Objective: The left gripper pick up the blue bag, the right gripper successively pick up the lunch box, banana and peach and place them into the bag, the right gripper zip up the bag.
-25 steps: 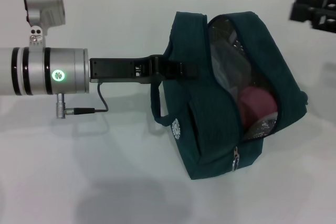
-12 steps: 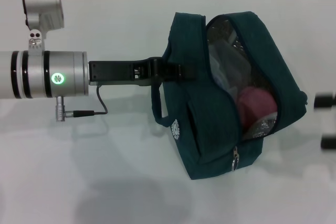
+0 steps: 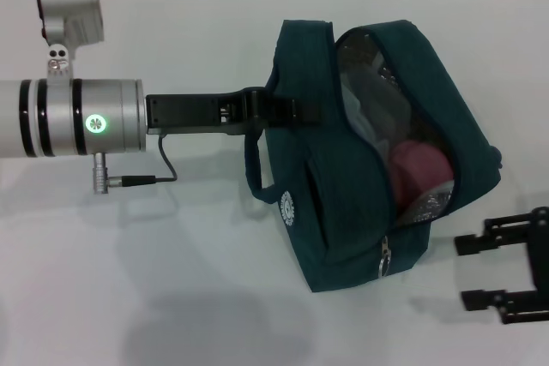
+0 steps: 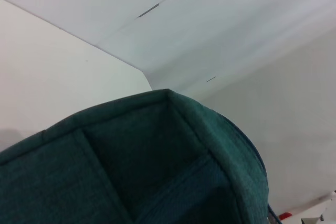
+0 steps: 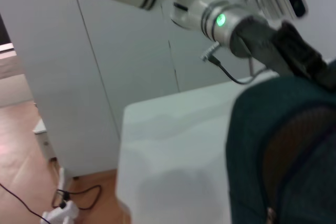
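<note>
Toward the left edge of the bench, the left arm reaches across horizontally, and the left gripper has its jaws closed on the upper strap of the blue bag, holding it tilted with its mouth facing the right side. One bag is present; it hangs at the middle of the bench, its lower corner apparently resting on the surface. Through the unzipped mouth one pink rounded item, probably the peach, shows low inside, with crinkled pale lining or wrapping above it; the lunch box and banana cannot be made out, though nothing lies loose on the bench. One zipper pull dangles at the low end of the opening. Near the front right corner, the right gripper hovers just beside the bag's lower end, jaws spread wide and holding nothing.

Loading looks finished, so the zipping step seems in hand. Next, the right jaws would need to line up on the small pull, pinch it, and draw it along the track while the left gripper keeps the bag taut.
</note>
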You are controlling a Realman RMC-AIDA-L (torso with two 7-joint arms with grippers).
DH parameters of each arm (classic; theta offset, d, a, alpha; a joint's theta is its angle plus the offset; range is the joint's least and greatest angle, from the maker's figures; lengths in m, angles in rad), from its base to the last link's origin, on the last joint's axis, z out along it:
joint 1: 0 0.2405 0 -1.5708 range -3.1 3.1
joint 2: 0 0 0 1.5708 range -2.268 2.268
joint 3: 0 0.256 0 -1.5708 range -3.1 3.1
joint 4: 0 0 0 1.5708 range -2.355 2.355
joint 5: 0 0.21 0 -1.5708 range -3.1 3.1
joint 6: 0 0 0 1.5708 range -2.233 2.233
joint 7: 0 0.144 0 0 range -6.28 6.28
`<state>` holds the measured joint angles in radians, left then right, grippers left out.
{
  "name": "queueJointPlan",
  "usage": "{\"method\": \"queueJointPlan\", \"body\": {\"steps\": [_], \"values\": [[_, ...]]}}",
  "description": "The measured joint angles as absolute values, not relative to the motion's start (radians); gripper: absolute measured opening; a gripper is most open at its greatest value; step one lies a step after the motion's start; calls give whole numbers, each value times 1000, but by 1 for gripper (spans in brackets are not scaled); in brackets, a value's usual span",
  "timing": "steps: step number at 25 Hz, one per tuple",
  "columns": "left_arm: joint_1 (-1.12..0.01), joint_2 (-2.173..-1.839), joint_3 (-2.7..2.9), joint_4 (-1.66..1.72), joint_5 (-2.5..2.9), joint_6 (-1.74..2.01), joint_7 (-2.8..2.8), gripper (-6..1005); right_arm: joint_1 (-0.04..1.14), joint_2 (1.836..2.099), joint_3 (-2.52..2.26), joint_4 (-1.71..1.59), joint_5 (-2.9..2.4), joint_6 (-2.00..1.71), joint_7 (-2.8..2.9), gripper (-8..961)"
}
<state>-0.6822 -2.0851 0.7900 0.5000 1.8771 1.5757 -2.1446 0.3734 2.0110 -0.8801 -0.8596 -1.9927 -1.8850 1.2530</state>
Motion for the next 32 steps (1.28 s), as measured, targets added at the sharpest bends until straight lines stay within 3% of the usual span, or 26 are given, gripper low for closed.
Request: {"method": "queueJointPlan", "body": {"steps": [13, 32], "values": [[-687, -2085, 790, 500, 1866, 1570, -2144, 56, 464, 2023, -1024, -624, -1905, -1682, 1174, 587], [-688, -2085, 790, 500, 1865, 1564, -2144, 58, 467, 2024, -1097, -612, -1855, -1622, 1175, 584]]}}
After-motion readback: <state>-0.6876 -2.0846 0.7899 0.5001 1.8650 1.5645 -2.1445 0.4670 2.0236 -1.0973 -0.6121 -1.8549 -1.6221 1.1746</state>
